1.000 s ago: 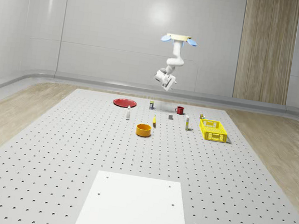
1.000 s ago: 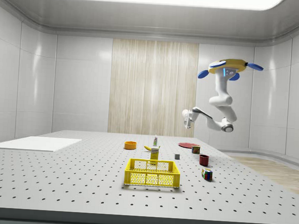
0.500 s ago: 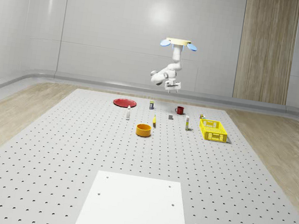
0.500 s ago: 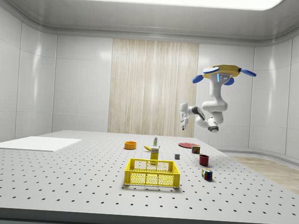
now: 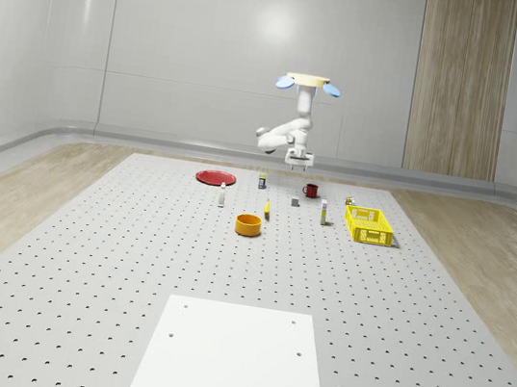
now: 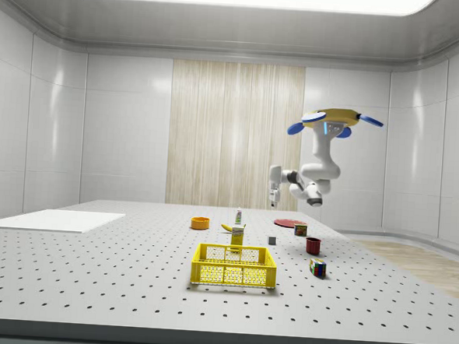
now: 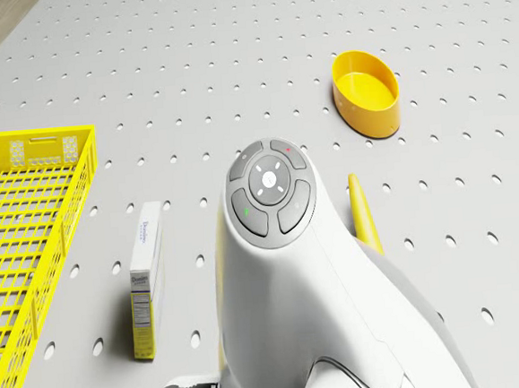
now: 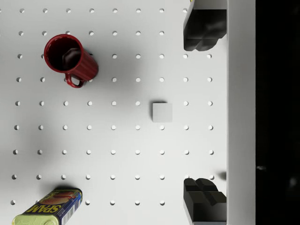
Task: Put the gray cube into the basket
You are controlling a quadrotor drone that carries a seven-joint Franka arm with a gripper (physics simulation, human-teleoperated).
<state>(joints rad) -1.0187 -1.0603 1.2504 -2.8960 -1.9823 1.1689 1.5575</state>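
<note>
Gripper hangs in the air above the far part of the table in the whole-scene view, pointing down, with the drone hovering high over it. The gray cube sits on the table below the gripper, with the red mug just beyond it and the yellow basket well apart from the cube toward the view's right. An orange bowl and a red plate lie toward the view's left of the cube.

From the side, the gripper hangs well above the cube, and the drone hovers higher. The basket stands nearer the camera than the cube, and the mug lies to the cube's right in this view.

On the drone's camera, the arm covers the middle; the basket, a small upright box and the bowl lie around it.

Along the wrist, the two fingers stand wide apart, open, and hold nothing. The cube lies flat on the table, level with the gap between them. The mug and a tin of meat lie well apart from the cube.
</note>
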